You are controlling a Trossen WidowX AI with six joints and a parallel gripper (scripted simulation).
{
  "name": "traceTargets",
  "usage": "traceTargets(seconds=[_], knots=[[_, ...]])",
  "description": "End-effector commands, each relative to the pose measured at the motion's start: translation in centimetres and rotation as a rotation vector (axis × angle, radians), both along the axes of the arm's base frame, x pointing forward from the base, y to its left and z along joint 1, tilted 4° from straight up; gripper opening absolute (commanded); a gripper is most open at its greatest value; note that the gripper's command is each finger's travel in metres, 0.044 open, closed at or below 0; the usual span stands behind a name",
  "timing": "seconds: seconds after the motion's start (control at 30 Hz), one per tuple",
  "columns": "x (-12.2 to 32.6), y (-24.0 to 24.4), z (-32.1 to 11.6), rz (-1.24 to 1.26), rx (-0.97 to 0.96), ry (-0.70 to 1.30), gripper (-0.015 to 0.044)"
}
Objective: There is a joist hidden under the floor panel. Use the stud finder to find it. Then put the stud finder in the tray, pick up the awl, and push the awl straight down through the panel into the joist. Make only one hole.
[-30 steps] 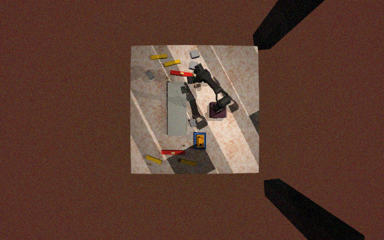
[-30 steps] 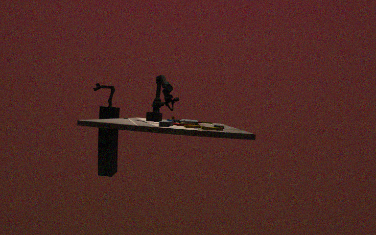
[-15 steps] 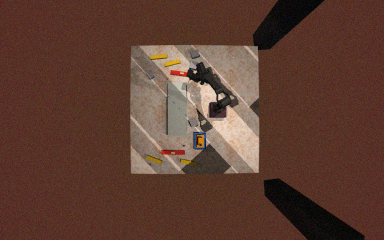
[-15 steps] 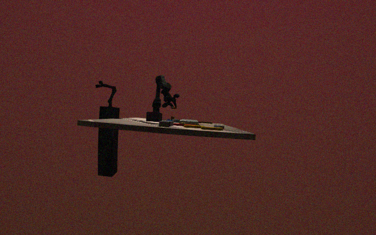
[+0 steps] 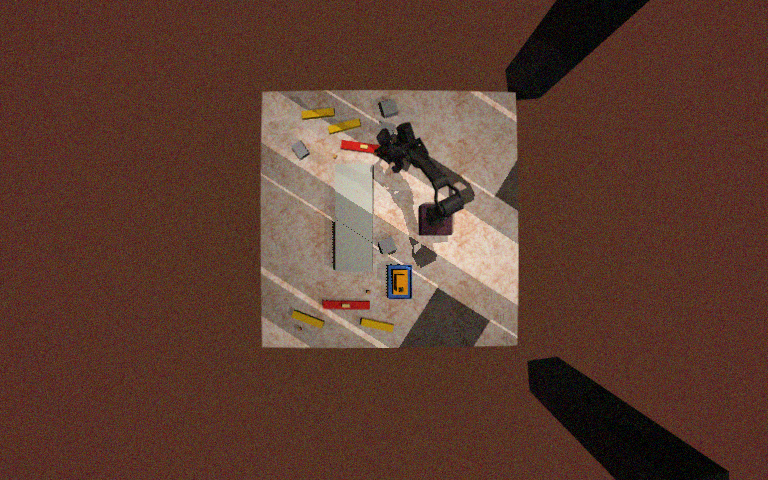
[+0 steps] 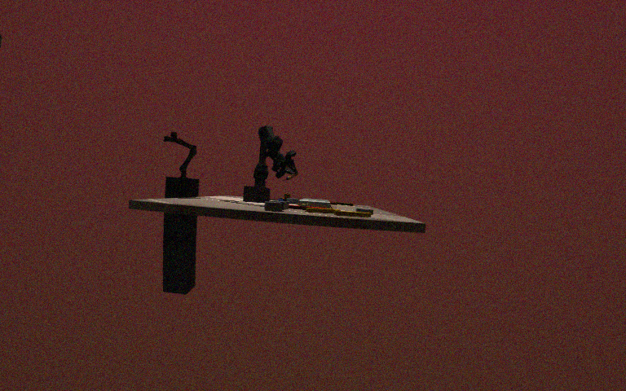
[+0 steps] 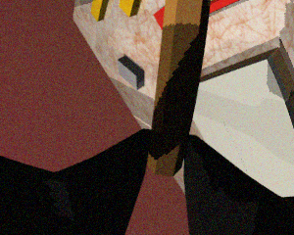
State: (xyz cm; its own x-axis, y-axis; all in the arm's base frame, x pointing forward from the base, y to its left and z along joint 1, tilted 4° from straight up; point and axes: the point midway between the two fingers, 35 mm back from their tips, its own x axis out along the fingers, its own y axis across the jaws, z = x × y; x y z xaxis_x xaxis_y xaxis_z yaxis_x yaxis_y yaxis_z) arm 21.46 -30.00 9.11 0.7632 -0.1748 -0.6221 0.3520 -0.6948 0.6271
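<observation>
Nearest the wrist camera, the end effector (image 5: pixel 380 149) (image 6: pixel 293 177) (image 7: pixel 169 140) is closed down to a narrow gap, gripping the butt of a brown wooden handle, which I take to be the awl (image 7: pixel 180 78). Its point is out of sight. The handle slants across the wrist view; before any push it wants bringing upright, the point checked, and the grip proved firm against slipping.

Beyond lies the pale floor panel (image 5: pixel 348 231) (image 6: pixel 314 201) (image 7: pixel 245 122); in the top view the end effector sits off its 1 o'clock end, above the counter (image 5: pixel 483 130) (image 6: pixel 209 211) (image 7: pixel 235 44). Travel high, stop over the joist line already found, then press straight down once, without dragging or re-poking.

At the panel's 5 o'clock, the stud finder (image 5: pixel 403 280) (image 6: pixel 286 195) rests in the blue tray (image 5: pixel 389 282) (image 6: pixel 281 199), so that step looks done.
</observation>
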Motion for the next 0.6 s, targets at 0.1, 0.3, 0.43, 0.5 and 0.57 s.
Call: traceTargets(seconds=[0.1, 0.3, 0.43, 0.5, 0.57], knots=[[0.5, -0.2, 1.5, -0.107, 0.138, -0.145, 0.0000], [0.7, -0.3, 2.7, -0.177, 0.267, -0.257, 0.0000], [0.8, -0.3, 3.5, -0.214, 0.357, -0.326, 0.0000], [0.8, -0.2, 3.9, -0.229, 0.403, -0.359, 0.0000], [0.8, -0.2, 4.3, -0.243, 0.450, -0.391, 0.0000]])
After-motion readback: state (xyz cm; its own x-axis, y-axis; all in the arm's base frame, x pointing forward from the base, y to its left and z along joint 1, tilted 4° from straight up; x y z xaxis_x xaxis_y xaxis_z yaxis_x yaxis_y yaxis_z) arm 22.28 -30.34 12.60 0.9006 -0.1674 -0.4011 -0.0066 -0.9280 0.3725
